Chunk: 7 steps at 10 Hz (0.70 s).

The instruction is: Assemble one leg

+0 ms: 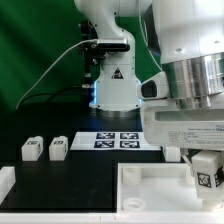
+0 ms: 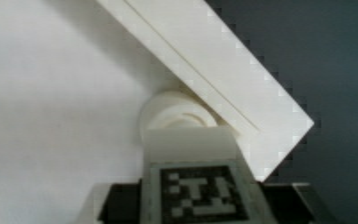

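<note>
Gripper (image 1: 206,168) clamps the leg (image 2: 194,182) against the panel (image 1: 150,195) rim.

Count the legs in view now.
4. One leg and a second leg stand side by side at the exterior view's left; a third leg stands behind the white panel, and a fourth sits in the jaws. Others may be hidden.
</note>
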### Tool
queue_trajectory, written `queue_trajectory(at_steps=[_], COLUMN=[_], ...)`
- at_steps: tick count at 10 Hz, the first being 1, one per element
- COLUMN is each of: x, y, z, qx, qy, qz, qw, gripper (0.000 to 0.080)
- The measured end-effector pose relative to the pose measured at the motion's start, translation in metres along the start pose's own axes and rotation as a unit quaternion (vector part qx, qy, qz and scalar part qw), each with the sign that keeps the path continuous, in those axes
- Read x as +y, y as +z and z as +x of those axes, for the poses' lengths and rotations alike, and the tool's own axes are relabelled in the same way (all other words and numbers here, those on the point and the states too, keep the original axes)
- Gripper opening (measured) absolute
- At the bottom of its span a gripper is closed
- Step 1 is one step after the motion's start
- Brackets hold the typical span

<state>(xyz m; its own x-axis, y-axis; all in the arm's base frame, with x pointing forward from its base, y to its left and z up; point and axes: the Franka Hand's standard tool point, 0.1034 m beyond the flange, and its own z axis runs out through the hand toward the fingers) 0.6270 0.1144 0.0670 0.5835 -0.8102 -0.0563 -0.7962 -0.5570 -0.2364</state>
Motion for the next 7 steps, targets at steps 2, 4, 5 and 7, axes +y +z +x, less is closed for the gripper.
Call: queue_trajectory(at_steps=[2,4,5,7], x=[-0.001,-0.007,-0.008,-0.007], y=[0.002,0.008,0.008,0.008], z=[-0.004,-0.014,-0.013,-0.013], qx=[-0.007,-0.021,-0.023,-0.023], qy=[0.087,0.233,0.261,0.217], qz=[0.004,0.003,0.005,0.006], qw=[0.996,0.972,0.965,0.976], gripper=[0.0293,0.0287,0.0287,0.039])
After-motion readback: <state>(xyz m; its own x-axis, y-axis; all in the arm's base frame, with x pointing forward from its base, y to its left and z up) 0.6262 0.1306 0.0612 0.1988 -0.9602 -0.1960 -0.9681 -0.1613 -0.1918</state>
